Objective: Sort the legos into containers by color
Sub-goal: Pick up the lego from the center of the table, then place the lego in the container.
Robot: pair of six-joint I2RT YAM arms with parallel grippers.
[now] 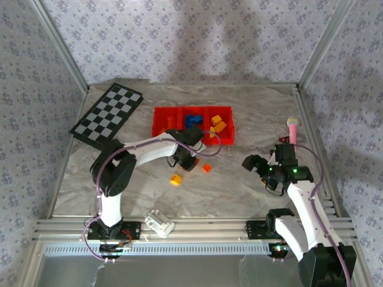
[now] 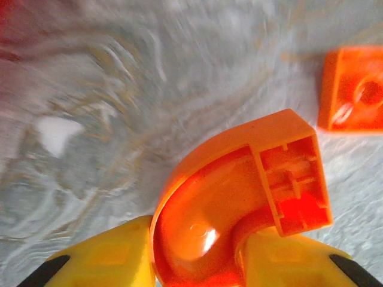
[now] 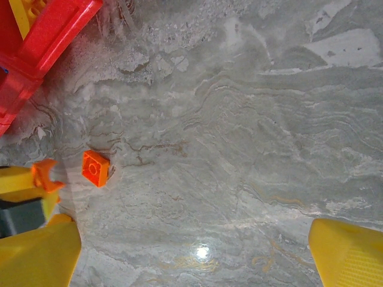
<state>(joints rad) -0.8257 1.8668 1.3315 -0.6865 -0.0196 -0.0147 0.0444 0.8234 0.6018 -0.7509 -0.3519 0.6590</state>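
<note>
Curved orange lego point(image 2: 239, 197): smooth glossy quarter-arc with a hollow, ribbed underside at its square end. It's clamped between the left gripper's point(image 2: 203, 254) yellow fingers point(image 2: 114, 254), over the grey veined marble-look table point(image 3: 239, 149). Flat square orange lego point(image 2: 353, 89) lies just beside it, yellow lego point(image 1: 175, 179) near. All sit just in front of the red plastic containers point(image 1: 157, 125). Right gripper point(image 1: 252, 162): jaws spread wide, nothing between them.
</note>
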